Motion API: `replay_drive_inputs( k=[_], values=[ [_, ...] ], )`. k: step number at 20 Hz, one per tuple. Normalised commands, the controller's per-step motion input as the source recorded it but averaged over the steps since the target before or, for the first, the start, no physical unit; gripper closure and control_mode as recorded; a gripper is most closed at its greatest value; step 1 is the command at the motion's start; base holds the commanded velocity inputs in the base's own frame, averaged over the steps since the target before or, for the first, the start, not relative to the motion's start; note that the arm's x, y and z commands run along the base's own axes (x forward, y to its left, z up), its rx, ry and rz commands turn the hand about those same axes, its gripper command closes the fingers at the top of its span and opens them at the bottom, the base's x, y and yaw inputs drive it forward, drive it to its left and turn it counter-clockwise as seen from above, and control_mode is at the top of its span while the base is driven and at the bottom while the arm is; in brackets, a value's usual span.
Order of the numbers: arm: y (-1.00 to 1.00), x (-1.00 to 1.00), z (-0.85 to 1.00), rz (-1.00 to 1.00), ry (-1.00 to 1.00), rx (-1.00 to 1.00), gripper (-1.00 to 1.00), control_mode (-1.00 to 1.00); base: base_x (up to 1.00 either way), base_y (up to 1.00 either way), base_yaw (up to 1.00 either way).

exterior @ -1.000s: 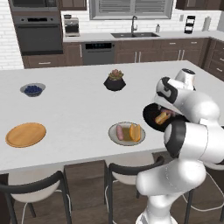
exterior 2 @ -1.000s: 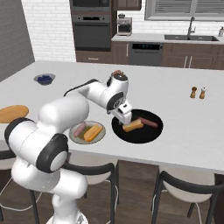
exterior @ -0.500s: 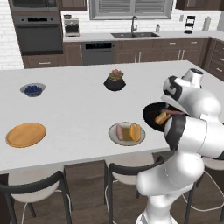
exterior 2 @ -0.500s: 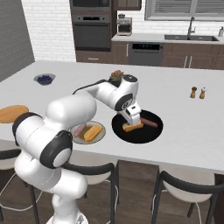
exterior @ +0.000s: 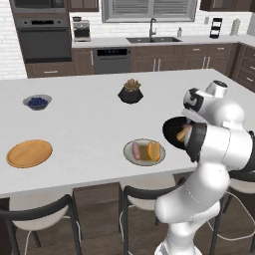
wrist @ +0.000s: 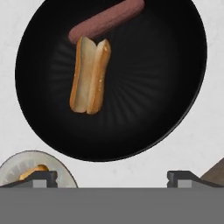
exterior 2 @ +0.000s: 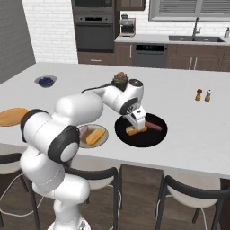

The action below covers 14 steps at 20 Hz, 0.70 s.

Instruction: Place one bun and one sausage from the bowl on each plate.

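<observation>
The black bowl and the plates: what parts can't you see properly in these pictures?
- Black bowl, left base view: the white arm covers most of it; only its left rim and a bit of bun show.
- Grey plate, hand view: cut off by the bottom edge.
- Grey plate's sausage, right base view: partly behind the arm.
- Hand, hand view: just the open fingertips show.
- Berries: too small to count.

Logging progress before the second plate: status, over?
Hand open, above wide black bowl. One split bun and one reddish sausage left in it. Grey plate filled; orange wooden plate bare. Path clear.
</observation>
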Motion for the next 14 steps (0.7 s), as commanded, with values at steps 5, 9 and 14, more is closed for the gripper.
replay_drive_inputs(
  k=[5, 9, 14],
  values=[
    [0.0, 0.18, -0.18, 0.0, 0.0, 0.0, -1.0, -1.0, 0.0, 0.0, 0.0],
    [0.0, 0.16, -0.15, 0.0, 0.0, 0.0, -1.0, -1.0, 0.0, 0.0, 0.0],
    [0.0, 0.24, -0.16, 0.0, 0.0, 0.0, -1.0, -1.0, 0.0, 0.0, 0.0]
  ],
)
